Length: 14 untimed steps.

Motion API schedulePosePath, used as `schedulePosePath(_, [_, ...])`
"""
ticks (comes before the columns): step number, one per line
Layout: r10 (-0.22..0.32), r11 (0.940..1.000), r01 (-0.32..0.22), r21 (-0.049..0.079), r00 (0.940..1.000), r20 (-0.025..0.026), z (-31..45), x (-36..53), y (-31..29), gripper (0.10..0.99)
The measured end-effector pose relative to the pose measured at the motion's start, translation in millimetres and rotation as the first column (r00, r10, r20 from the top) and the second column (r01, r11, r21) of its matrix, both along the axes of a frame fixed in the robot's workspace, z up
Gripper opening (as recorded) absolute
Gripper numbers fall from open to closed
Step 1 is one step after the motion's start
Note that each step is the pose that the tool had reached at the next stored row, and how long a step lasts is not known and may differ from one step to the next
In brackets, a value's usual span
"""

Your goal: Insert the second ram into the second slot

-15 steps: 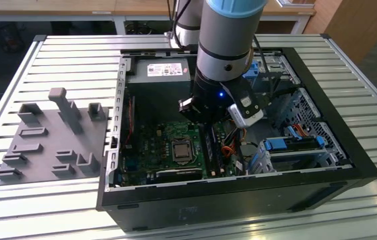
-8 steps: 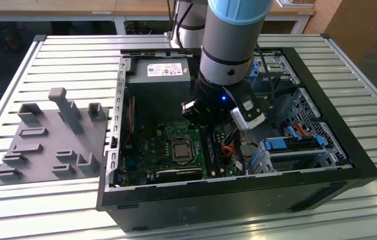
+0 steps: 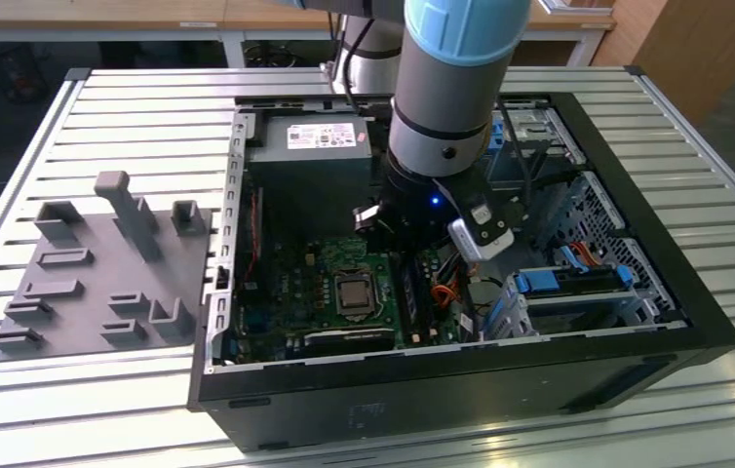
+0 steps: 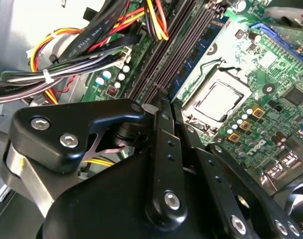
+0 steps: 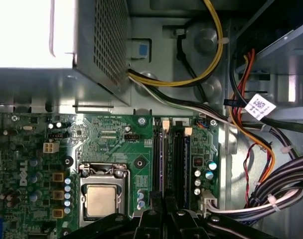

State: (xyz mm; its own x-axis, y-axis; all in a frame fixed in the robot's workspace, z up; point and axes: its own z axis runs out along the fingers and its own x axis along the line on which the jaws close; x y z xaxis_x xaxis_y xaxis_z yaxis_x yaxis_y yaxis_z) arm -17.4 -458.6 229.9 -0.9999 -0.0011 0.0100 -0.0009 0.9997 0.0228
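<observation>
An open computer case (image 3: 472, 380) lies on a slatted metal tabletop (image 3: 121, 107), taking up the centre and the exterior view's right. A grey moulded fixture tray (image 3: 95, 273) sits at the exterior view's left. The robot arm (image 3: 465, 58) drops from the upper centre of that frame into the case, beside the power supply (image 3: 302, 156) and above the green motherboard (image 3: 277, 292).

In both wrist views the claw (image 5: 163, 201) hangs over the bank of memory slots (image 5: 179, 159). The processor socket (image 5: 104, 199) lies on one side of the bank and bundled cables (image 5: 241, 99) on the other.

The second ram (image 5: 163, 154), a thin dark-blue stick, stands on edge on the socket side of the bank. Its long axis runs along the slots toward the power supply, but which slot it occupies is hard to count.

The claw is drawn in narrow, one finger to each flat face, and looks to be pinching the stick's top edge. In the second wrist view the stick shows its blue face, parallel to the dark slots beside it.

On this evidence the stick lies directly under the claw, in line with the slot, not off to a side.
</observation>
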Motion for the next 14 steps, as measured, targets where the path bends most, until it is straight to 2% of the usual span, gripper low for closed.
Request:
schedulePosePath(5, [0.0, 1.0, 0.0, 0.0, 1.0, 0.0, -0.4, 0.3, -2.8, 0.137])
schedulePosePath(14, [0.0, 1.0, 0.0, -0.001, 1.0, -0.0002, -4.7, 1.7, -3.0, 0.137])
